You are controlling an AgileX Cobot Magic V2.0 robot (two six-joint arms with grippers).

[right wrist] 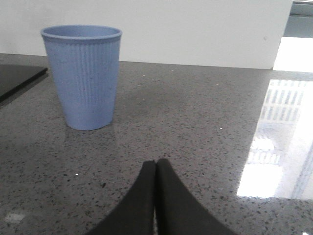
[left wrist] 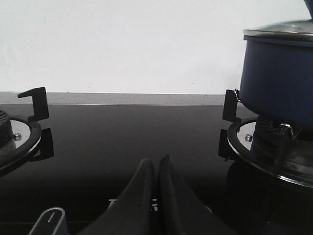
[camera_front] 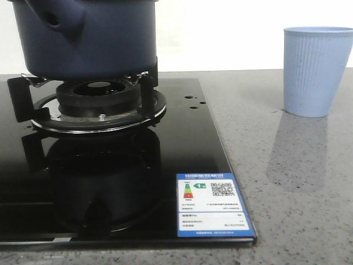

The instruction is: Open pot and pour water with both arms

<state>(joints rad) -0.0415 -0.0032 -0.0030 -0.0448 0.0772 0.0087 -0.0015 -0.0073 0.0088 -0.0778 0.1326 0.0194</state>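
A dark navy-blue pot is seen seated on the pan supports of a gas burner, at the far left of the front view, its top cut off by the frame. Its stubby tubular handle is shown projecting from the side wall toward the camera and somewhat leftward, the hole in its end turned to the viewer; the handle's long axis is thus laid roughly level, out from the upright body. In the left wrist view the pot is capped by a glass lid with a metal rim, which is seated on it.

The burner is set in a glossy black glass hob, on whose near right corner a blue-bordered energy label is stuck. A second burner is glimpsed at the other side of the hob in the left wrist view.

A light blue ribbed cup is stood upright on the speckled grey desk, well apart from the pot and off the hob to its right.

The left gripper is held low over the black glass between the two burners, its dark fingers pressed together with nothing between them. The right gripper is held over the desk near the cup, its fingers likewise closed on nothing.
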